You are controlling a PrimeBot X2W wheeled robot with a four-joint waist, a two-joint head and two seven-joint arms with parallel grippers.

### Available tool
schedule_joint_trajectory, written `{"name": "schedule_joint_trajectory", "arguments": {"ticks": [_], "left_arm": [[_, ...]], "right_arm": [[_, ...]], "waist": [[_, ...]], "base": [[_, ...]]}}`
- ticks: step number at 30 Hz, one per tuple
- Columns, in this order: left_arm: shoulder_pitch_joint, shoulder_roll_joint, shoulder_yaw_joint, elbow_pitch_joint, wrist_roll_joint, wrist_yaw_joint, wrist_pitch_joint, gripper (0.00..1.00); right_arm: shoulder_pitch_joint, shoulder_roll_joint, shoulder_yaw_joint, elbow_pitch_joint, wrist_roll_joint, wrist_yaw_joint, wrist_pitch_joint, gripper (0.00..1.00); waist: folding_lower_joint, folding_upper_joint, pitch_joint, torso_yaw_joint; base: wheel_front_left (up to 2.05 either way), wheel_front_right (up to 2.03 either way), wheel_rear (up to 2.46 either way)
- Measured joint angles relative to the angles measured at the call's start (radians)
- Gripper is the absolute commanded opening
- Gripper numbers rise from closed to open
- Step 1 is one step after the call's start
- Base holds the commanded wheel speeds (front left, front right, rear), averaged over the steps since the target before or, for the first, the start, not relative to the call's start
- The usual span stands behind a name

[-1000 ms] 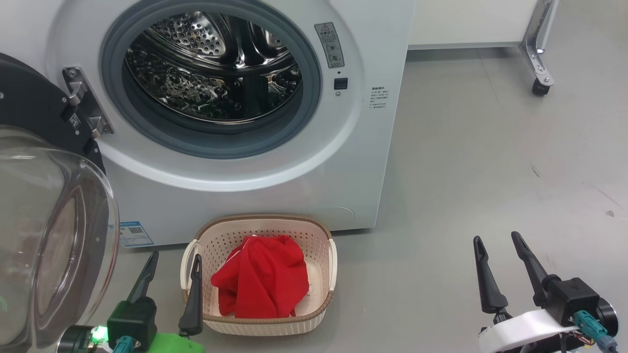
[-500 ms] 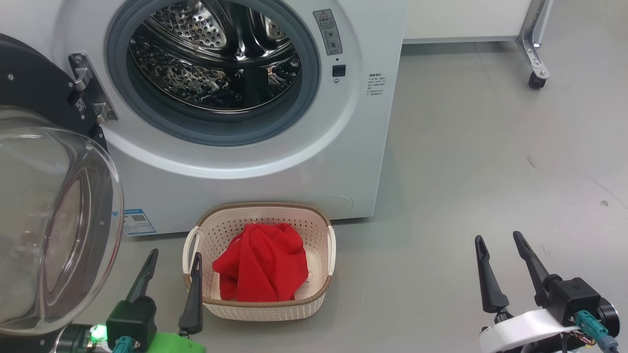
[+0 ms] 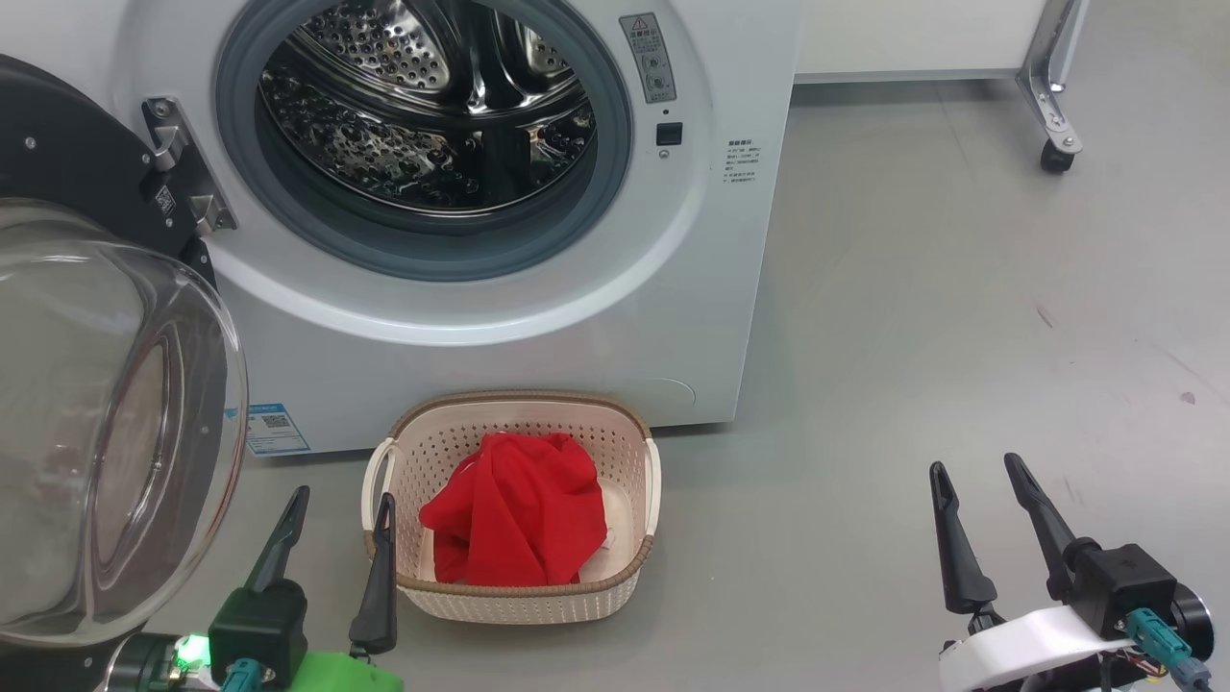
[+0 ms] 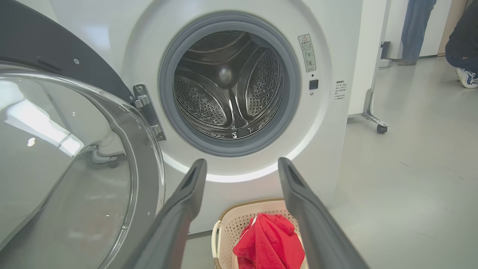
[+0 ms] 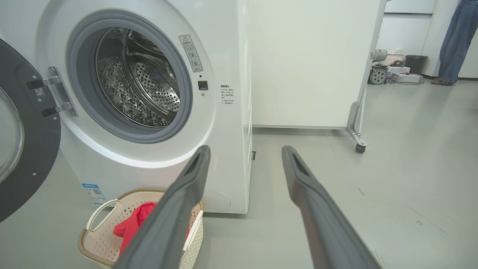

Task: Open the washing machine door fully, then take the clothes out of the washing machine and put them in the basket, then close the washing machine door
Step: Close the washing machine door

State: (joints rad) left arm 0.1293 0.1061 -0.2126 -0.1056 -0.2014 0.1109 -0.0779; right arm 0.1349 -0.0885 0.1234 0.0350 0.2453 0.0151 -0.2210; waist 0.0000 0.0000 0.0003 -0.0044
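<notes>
The white washing machine (image 3: 500,356) fills the upper left, its steel drum (image 3: 423,106) bare. Its door (image 3: 96,423) hangs swung open at the left, the glass bowl bulging toward me. On the floor in front stands the cream basket (image 3: 615,586), and the red clothes (image 3: 519,524) lie heaped in it. My left gripper (image 3: 344,498) is open just left of the basket, holding nothing. My right gripper (image 3: 972,464) is open over bare floor at the right, well away from the basket. The left wrist view shows the door (image 4: 74,175), drum (image 4: 227,86) and clothes (image 4: 269,243); the right wrist view shows the basket (image 5: 97,239).
A white cabinet on a metal leg with a castor (image 3: 1055,159) stands behind, at the right of the machine. Grey floor (image 3: 961,317) spreads to the right. A person's legs (image 5: 453,41) and another person crouching (image 4: 463,48) are far off. Boxes and a bin (image 5: 403,69) sit along the far wall.
The head camera has tipped and shifted slightly, so machine and basket sit a little higher and to the right in the picture. Both grippers stay open in the same places.
</notes>
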Motion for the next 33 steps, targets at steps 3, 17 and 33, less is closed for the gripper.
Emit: {"name": "schedule_joint_trajectory", "arguments": {"ticks": [3,17,33], "left_arm": [[0.0,0.0,0.0,-0.001,0.0,0.0,0.005,1.0],[0.0,0.0,-0.015,-0.012,0.009,0.0,0.015,1.0],[-0.001,-0.017,-0.001,-0.019,0.014,0.0,0.004,1.0]], "right_arm": [[0.0,0.0,0.0,0.0,0.0,0.0,0.0,1.0],[0.002,-0.005,-0.01,-0.015,0.0,-0.009,0.0,1.0],[0.002,-0.029,-0.014,-0.039,0.001,-0.006,0.0,1.0]], "waist": [[0.0,0.0,0.001,0.001],[0.0,0.0,0.011,0.025],[0.0,0.0,0.04,0.184]], "base": [[0.0,0.0,0.0],[0.0,0.0,0.0],[0.0,0.0,0.0]]}}
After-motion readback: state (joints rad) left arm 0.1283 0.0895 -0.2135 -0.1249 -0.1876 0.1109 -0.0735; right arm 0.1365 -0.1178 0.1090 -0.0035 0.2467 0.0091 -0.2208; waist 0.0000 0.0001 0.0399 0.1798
